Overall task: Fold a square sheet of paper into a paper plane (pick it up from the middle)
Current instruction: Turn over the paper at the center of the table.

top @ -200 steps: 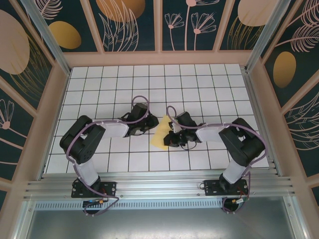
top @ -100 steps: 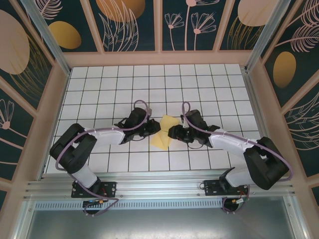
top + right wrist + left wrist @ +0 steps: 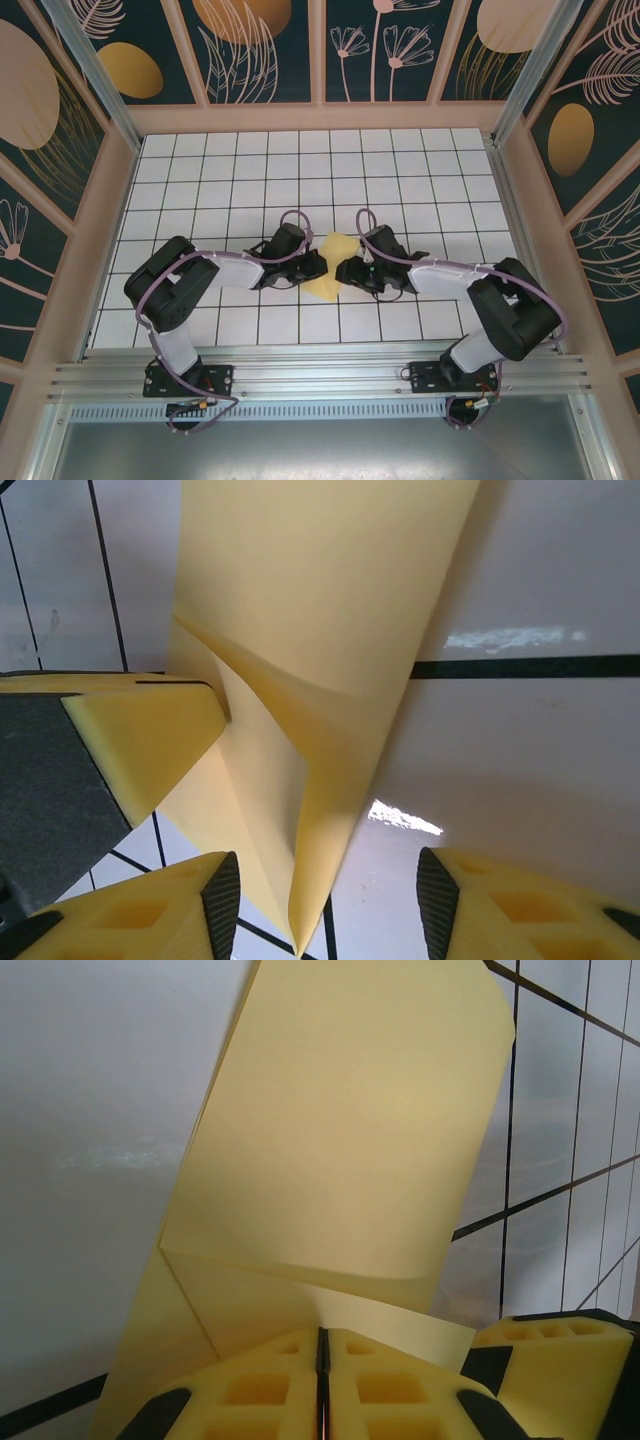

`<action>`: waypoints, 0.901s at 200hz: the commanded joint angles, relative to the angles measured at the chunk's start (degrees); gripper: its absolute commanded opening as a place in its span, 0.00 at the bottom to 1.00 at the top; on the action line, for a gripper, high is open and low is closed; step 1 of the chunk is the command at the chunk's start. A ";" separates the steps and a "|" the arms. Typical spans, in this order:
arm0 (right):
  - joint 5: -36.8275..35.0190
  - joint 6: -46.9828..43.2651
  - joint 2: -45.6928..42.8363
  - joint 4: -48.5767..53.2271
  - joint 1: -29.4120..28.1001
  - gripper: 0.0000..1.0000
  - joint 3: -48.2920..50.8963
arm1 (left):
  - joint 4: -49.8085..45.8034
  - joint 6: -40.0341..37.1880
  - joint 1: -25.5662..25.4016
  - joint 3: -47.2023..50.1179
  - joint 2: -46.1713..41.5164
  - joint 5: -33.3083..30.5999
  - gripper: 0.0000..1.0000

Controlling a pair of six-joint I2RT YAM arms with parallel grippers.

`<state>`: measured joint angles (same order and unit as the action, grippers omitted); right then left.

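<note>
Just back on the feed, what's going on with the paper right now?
Both arms meet mid-table over the partly folded yellow sheet of paper. The left gripper is shut and appears to pinch the sheet's edge. The right gripper is open, with a raised crease between its fingers, not clamped. It is not yet a plane shape.

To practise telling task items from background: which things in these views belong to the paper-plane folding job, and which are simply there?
Part of the job:
- square sheet of paper, partly folded
- left end effector, shut on the sheet
- right end effector, open at the sheet

Merely there:
- tiled table
- patterned walls
- metal rail
</note>
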<state>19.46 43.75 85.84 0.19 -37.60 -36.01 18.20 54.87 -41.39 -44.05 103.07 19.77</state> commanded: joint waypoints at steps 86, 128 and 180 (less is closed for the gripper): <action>-0.95 4.41 4.41 -4.42 -0.19 0.45 -1.72 | 1.15 -0.53 -0.24 -0.06 1.15 1.17 0.10; -0.47 5.08 4.83 -5.81 -0.19 0.41 -1.12 | 0.09 -0.60 -0.40 -0.11 1.96 0.87 0.10; -0.57 5.44 5.32 -6.21 -0.10 0.41 -1.34 | -0.61 -0.65 -0.63 -0.45 2.16 0.54 0.10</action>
<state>19.33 48.42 90.28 -4.64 -37.60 -37.04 19.31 54.87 -41.60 -44.05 104.51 20.58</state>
